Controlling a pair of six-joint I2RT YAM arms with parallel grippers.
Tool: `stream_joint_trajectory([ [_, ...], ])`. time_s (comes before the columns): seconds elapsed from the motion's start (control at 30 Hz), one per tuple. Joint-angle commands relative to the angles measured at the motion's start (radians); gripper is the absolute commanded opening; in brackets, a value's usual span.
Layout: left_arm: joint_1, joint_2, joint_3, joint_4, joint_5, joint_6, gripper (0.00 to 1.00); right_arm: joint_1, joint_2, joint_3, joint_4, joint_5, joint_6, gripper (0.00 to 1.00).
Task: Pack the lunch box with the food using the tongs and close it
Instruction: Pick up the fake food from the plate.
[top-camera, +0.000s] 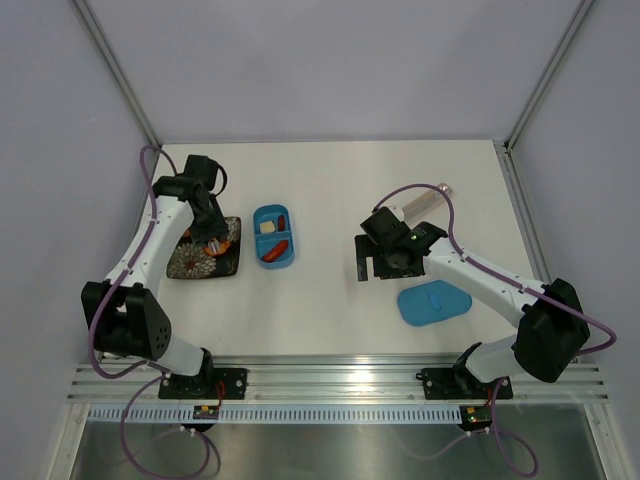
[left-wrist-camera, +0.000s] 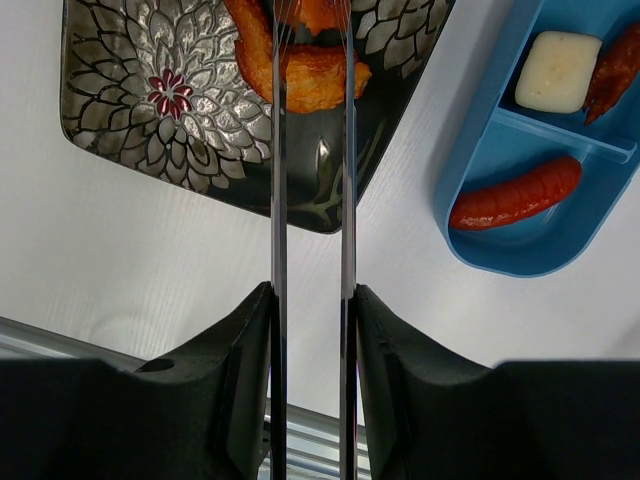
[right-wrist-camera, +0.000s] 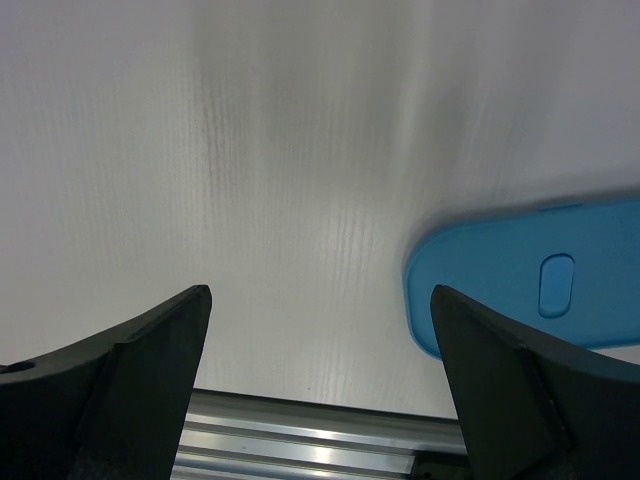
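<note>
Centrally, left of the middle of the white surface (top-camera: 330, 180), sits the open lunch box (top-camera: 273, 236) (left-wrist-camera: 610, 215). One compartment holds a red sausage (left-wrist-camera: 515, 195). The other holds a cream piece (left-wrist-camera: 557, 70) and a small reddish piece (left-wrist-camera: 612, 75) side by side.

Just beside the box, on its left, lies a dark flower-patterned plate (top-camera: 205, 262) (left-wrist-camera: 150, 100). An orange piece (left-wrist-camera: 315, 75) rests on the plate.

The tongs (left-wrist-camera: 279, 180) reach out over the plate, two slim arms running parallel with a narrow gap. They straddle the orange piece. The tips run past the frame edge, so I cannot tell whether they pinch it.

The left gripper (left-wrist-camera: 312, 330) is clamped on the tongs, one finger pressed against each arm.

The right gripper (top-camera: 378, 262) (right-wrist-camera: 320, 330) hangs over bare surface, well apart from the box, with its jaws spread wide and nothing between them. The flat blue lid (top-camera: 434, 302) (right-wrist-camera: 540, 285) lies just to its right, nearer the front edge.
</note>
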Motion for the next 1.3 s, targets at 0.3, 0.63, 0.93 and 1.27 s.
stream_joint_trajectory([
  [0.3, 0.006, 0.063, 0.082, 0.033, -0.027, 0.092, 0.40, -0.004, -0.023, 0.022, -0.015, 0.002, 0.012, 1.00],
  [0.63, 0.006, 0.020, 0.065, 0.055, -0.013, 0.121, 0.40, -0.002, -0.004, 0.032, -0.013, 0.002, 0.006, 0.99],
  [0.93, 0.006, 0.002, 0.062, 0.068, -0.014, 0.132, 0.44, -0.002, 0.011, 0.045, -0.010, 0.002, 0.003, 0.99],
  [1.27, 0.009, 0.011, 0.042, 0.081, -0.026, 0.136, 0.45, -0.002, 0.010, 0.040, -0.012, 0.001, 0.006, 0.99],
])
